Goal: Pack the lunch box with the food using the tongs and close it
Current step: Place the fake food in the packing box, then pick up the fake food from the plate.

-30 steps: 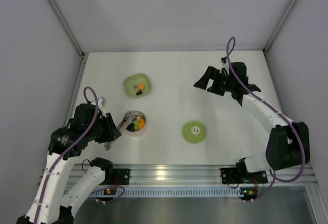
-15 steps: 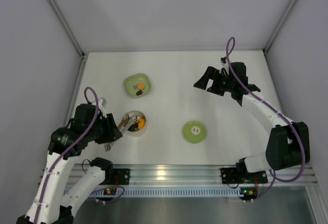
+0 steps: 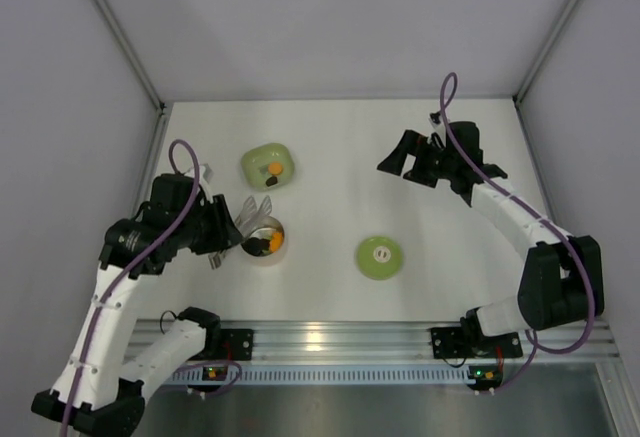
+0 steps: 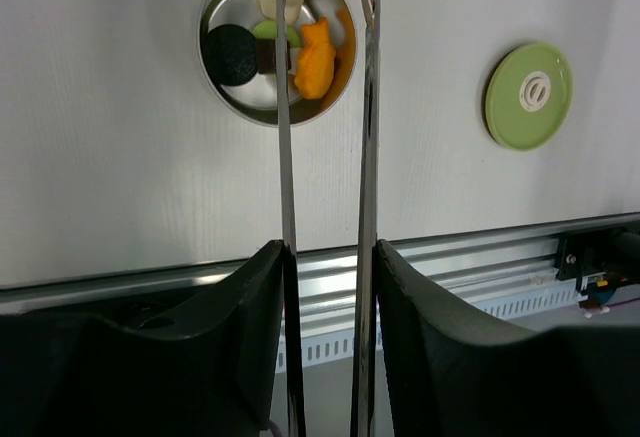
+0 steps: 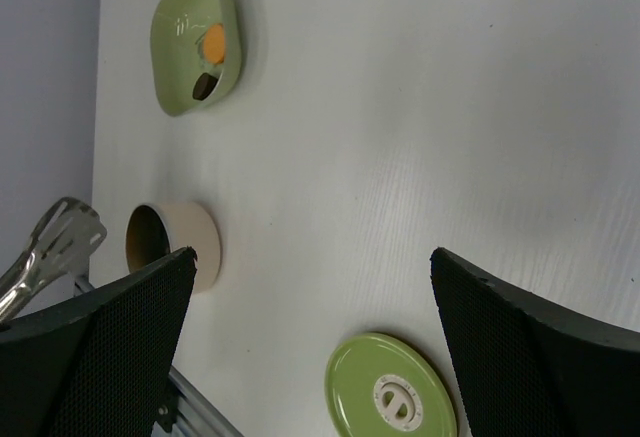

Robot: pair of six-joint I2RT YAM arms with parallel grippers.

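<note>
The steel lunch box point(image 4: 240, 105) holds food: an orange piece point(image 4: 315, 57), a black disc point(image 4: 230, 54) and a yellow-green bit point(image 4: 268, 29). My left gripper point(image 4: 330, 257) is shut on the tongs point(image 4: 368, 147); their two thin arms stand apart, and their tips hang empty over the box. In the top view the tongs point(image 3: 252, 211) sit just up-left of the lunch box point(image 3: 281, 250). The green lid point(image 3: 380, 257) lies flat to the box's right. My right gripper point(image 3: 400, 162) hovers open at the back right, holding nothing.
A pale green rounded-square dish point(image 3: 252, 162) behind the lunch box still holds an orange piece point(image 3: 275, 169) and a dark piece point(image 3: 270, 183). The metal rail of the table's near edge point(image 4: 470, 257) runs under my left wrist. Grey walls close in on both sides.
My left arm has moved slightly towards the far side, with the tongs still at the lunch box. The tongs' arms have spread wider. The right arm is still.
</note>
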